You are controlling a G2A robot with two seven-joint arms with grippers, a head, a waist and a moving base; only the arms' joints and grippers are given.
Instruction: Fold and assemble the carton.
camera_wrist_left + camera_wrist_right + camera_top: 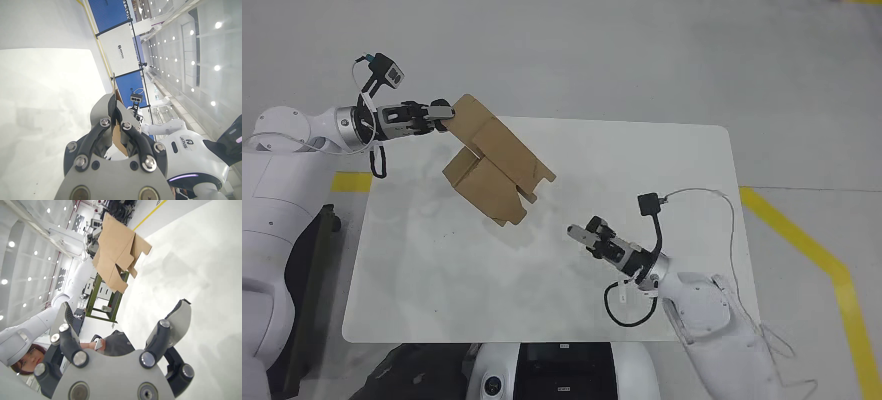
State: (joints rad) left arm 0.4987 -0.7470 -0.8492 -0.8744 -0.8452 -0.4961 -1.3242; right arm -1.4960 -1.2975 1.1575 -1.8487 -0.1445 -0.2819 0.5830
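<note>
A flat, unfolded brown carton [494, 160] hangs tilted above the far left part of the white table [662, 170]. My left gripper [445, 112] is shut on the carton's far corner and holds it up. In the left wrist view the fingers [121, 113] clamp the thin cardboard edge [114, 89] between them. My right gripper [580, 236] stands open over the table's middle, to the right of the carton and apart from it, with nothing between its fingers. From the right wrist view the carton [117, 253] hangs ahead, flaps loose, beyond the spread fingers [179, 311].
The white table has rounded corners and bare room at the front left [442, 290] and far right. Yellow floor tape [802, 240] runs past the table's right side. A green-framed bench [105, 294] stands in the room behind.
</note>
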